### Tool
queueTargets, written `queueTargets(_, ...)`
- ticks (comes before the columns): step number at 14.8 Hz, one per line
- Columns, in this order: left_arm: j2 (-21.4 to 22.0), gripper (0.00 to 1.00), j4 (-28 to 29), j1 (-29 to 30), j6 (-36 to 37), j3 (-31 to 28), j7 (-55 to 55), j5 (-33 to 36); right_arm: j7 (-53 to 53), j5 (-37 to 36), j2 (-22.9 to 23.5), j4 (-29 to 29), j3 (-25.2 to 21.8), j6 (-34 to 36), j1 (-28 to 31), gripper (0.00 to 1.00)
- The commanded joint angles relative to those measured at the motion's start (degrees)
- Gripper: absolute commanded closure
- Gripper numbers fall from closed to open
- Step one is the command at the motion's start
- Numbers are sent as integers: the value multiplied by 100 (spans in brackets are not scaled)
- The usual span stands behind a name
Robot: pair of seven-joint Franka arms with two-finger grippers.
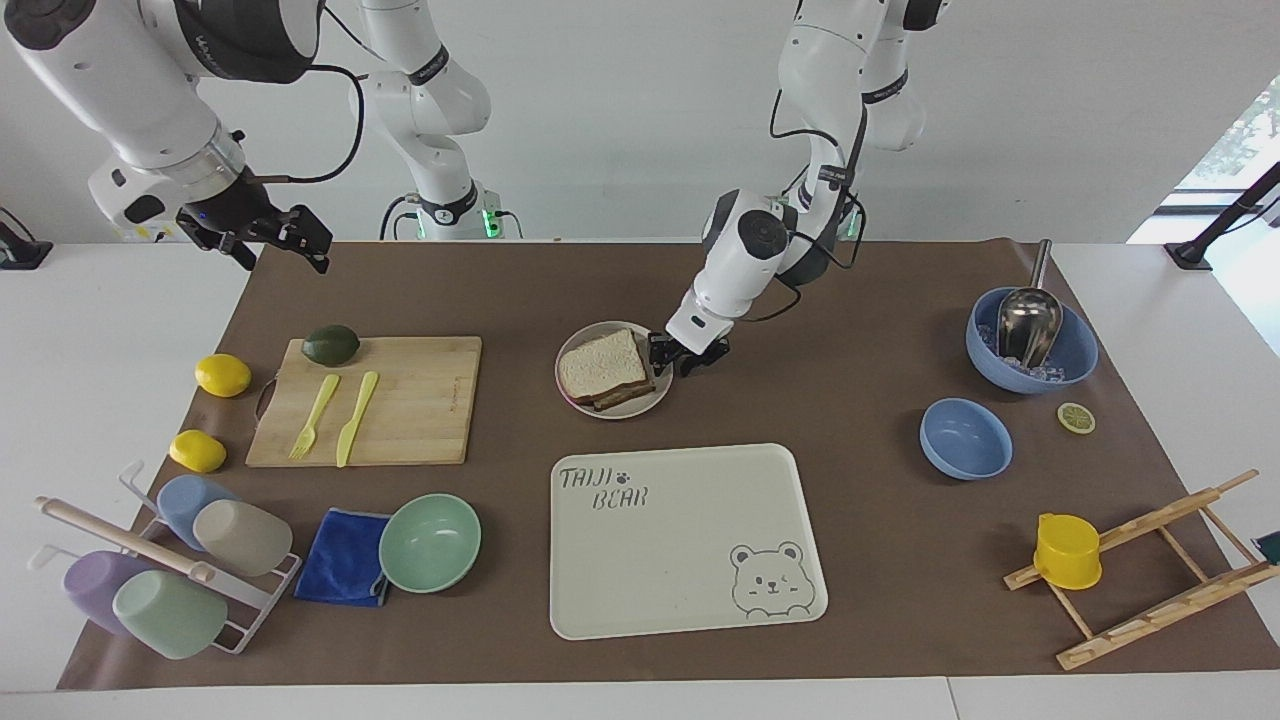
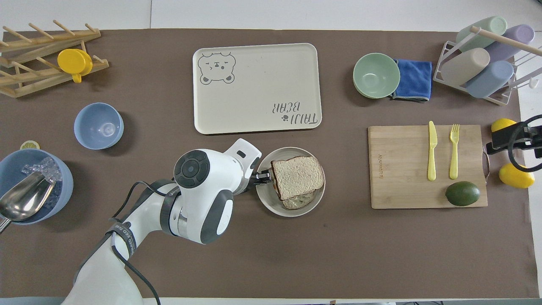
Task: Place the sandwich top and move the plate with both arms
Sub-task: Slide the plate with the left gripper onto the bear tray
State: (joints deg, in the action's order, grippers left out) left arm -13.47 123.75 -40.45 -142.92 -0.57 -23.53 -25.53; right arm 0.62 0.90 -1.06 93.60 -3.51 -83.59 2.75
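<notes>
**mod_k:** So where's the bread at? The sandwich top [image 1: 601, 363] looks already stacked on the filling, sitting on the plate [image 1: 650, 405] mid-table, just nearer the robots than the bear tray [image 1: 690, 600].

**tinker92:** Yep, it's on, a bit skewed so the lower slice pokes out. I'd say the plate move is the step in hand. The left gripper [image 1: 681, 357] is down at the plate's rim on the side toward the left arm's end of the table, low and angled in, which makes sense if you want to pinch a thin rim edge-on.

**mod_k:** Pinched already?

**tinker92:** Honestly can't tell. The fingers straddle the rim area in the overhead view [image 2: 263, 176], but whether they've clamped on it isn't clear.

**mod_k:** And the other arm?

**tinker92:** The right gripper [image 1: 268, 238] hangs up in the air over the table edge near the cutting board [image 1: 420, 400], fingers spread, holding nothing. It's well away from the plate, so my guess is it stays clear while the left gripper moves the plate alone.
</notes>
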Motion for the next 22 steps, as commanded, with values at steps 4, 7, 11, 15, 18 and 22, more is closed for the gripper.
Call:
queueTargets(4, 29, 84, 79, -112, -131, -84, -55, -93, 149, 42, -96, 89, 61, -122, -2, 0)
queueTargets(7, 20, 100, 70, -112, -131, -84, -55, -93, 280, 41, -78, 10, 35, -140, 85, 0)
queueTargets(11, 29, 100, 70, -86, -122, -84, -90, -93, 316, 50, -87, 18, 26, -149, 138, 0)
queueTargets(15, 108, 100, 17, 1, -96, -84, -73, -198, 17, 41, -96, 18, 35, -158, 147, 0)
queueTargets(18, 152, 100, -158, 142, 88, -75, -46, -207, -1, 41, -96, 18, 35, -166, 138, 0)
queueTargets(22, 205, 100, -491, 388, 527, -83, -20, -408, -18, 41, -114, 71, 35, -193, 147, 0)
